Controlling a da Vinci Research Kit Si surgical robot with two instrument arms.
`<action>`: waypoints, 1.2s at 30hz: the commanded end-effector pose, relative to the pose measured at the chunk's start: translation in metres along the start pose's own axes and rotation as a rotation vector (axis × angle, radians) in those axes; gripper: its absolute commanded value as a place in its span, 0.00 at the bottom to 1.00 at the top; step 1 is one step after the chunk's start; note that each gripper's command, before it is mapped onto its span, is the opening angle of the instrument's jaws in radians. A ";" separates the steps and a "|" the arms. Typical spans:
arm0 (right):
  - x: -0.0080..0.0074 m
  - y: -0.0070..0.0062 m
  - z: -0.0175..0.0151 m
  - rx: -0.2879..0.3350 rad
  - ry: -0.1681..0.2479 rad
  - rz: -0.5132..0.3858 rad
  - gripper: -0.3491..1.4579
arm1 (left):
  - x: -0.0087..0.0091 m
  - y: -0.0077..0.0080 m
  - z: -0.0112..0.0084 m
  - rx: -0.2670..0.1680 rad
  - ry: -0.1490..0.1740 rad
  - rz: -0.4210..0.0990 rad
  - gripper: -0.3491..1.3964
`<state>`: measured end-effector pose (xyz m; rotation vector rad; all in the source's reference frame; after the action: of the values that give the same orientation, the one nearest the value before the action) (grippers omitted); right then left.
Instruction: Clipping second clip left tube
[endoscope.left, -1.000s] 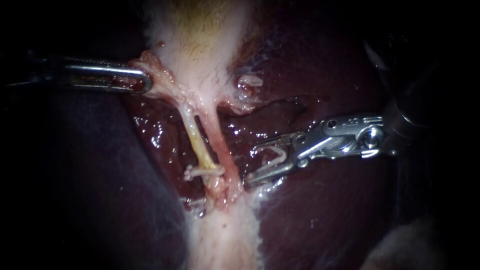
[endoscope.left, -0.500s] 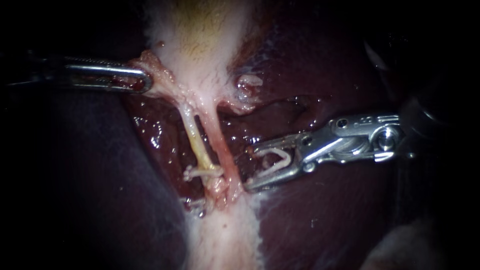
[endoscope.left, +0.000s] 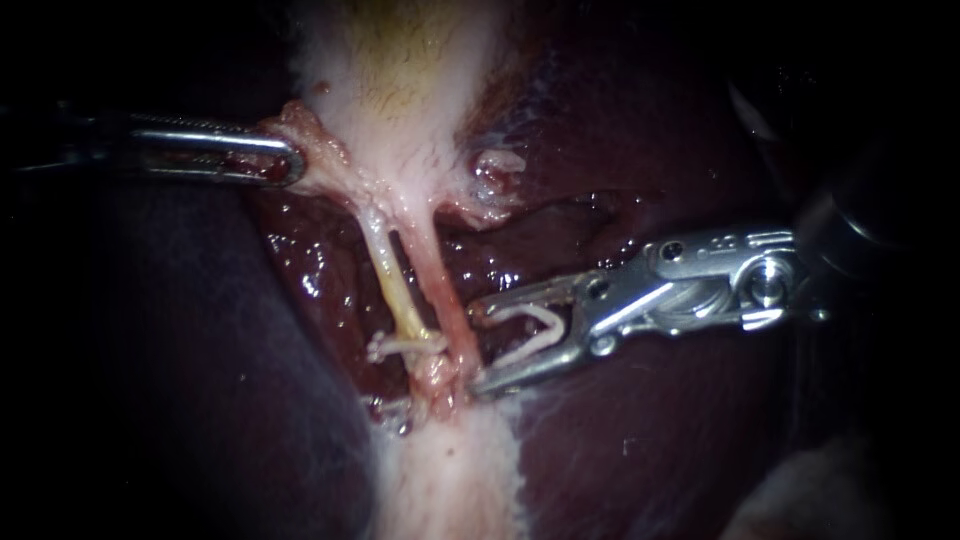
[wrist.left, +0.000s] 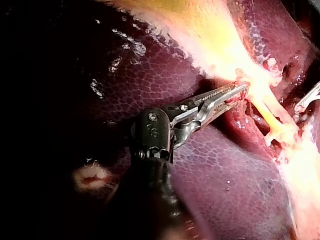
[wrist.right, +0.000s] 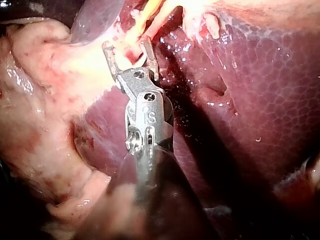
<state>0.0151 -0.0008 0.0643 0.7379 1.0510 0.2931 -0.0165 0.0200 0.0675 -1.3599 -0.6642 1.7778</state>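
Thin yellow left tube, already carrying one clip, with a loaded clip waiting to its right.

The left tube (endoscope.left: 393, 283) is a slim, pale-yellow strand, glossy and taut. Its long axis runs from the gallbladder (endoscope.left: 400, 90) at the far end toward the near side, leaning slightly right. A white clip (endoscope.left: 405, 344) crosses its near end. The pinker right tube (endoscope.left: 440, 285) lies just beside it, and the two meet in pale tissue at the near end. The dark red liver (endoscope.left: 640, 440) lies around and under them. The right instrument (endoscope.left: 478, 345) points left, its jaws spread wide and holding an open clip (endoscope.left: 540, 328) between them, with their tips just beside the right tube. The left instrument (endoscope.left: 290, 163) has its jaws closed on a fold of tissue (endoscope.left: 315, 150) at the gallbladder's left edge.
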 end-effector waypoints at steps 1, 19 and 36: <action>0.0001 0.0000 0.0001 -0.001 0.000 0.001 0.45 | 0.0000 0.0000 0.0000 0.000 0.000 0.000 0.00; 0.0005 0.0023 0.0026 -0.023 0.003 0.006 0.45 | 0.0000 0.0001 0.0000 0.001 0.001 0.000 0.00; -0.0018 0.0046 0.0045 -0.039 -0.001 -0.011 0.45 | 0.0000 0.0003 0.0000 0.001 0.001 0.000 0.00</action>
<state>0.0188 -0.0002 0.0703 0.6965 1.0448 0.3019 -0.0166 0.0198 0.0673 -1.3596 -0.6623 1.7773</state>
